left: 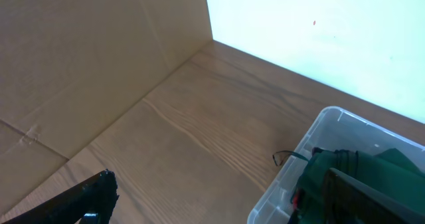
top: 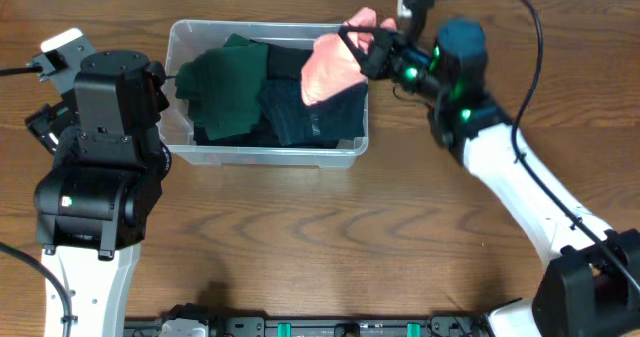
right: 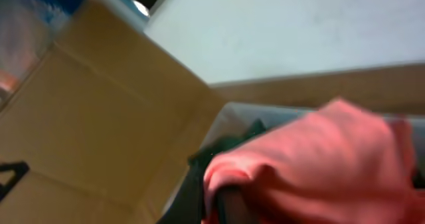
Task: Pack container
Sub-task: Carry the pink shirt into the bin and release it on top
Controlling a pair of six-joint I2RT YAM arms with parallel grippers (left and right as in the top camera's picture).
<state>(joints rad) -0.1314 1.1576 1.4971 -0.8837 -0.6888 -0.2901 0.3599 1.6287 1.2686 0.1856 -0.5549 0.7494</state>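
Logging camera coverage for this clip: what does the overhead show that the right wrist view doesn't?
Overhead only: the left arm, the right arm, the whole container and the dark cloth in it. Right wrist only: a cardboard wall, blurred. Both: the pink cloth, green cloth beside it, and part of the container's rim.

Brown wood-grain tabletop [top: 330, 227] w/ brown cardboard panel [left: 80, 58] upright along one edge; plain white wall [left: 319, 31] adj., brightly lit.

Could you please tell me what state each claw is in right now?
Left claw: open, empty.
Right claw: shut on the pink cloth, over the container.
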